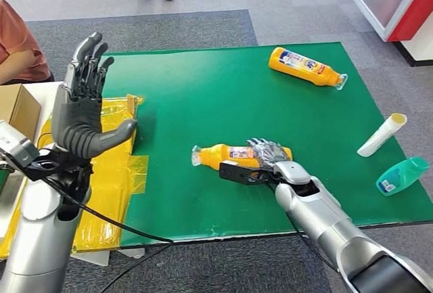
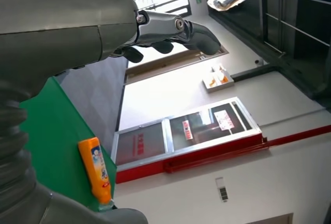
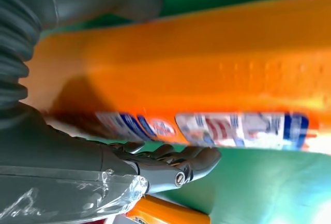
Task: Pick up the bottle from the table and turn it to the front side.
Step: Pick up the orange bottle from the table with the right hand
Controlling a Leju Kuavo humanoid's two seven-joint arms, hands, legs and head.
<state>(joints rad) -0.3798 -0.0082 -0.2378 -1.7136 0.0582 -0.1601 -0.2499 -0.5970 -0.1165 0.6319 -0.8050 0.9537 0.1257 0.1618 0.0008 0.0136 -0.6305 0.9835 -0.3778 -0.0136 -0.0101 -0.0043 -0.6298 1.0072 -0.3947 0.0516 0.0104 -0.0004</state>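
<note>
R hand [image 1: 266,152] on bottle [image 1: 224,155] — L hand [image 1: 84,100] raised

bottle [image 1: 230,155]: orange, blue-white label | mat [image 1: 214,97]: green | far bottle [image 1: 305,67]: orange | right-edge bottle [image 1: 402,175]: teal

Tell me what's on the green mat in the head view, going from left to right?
Orange bottle under the right hand → right hand resting on it → far orange bottle → white tube → teal bottle at the mat's right edge.
</note>
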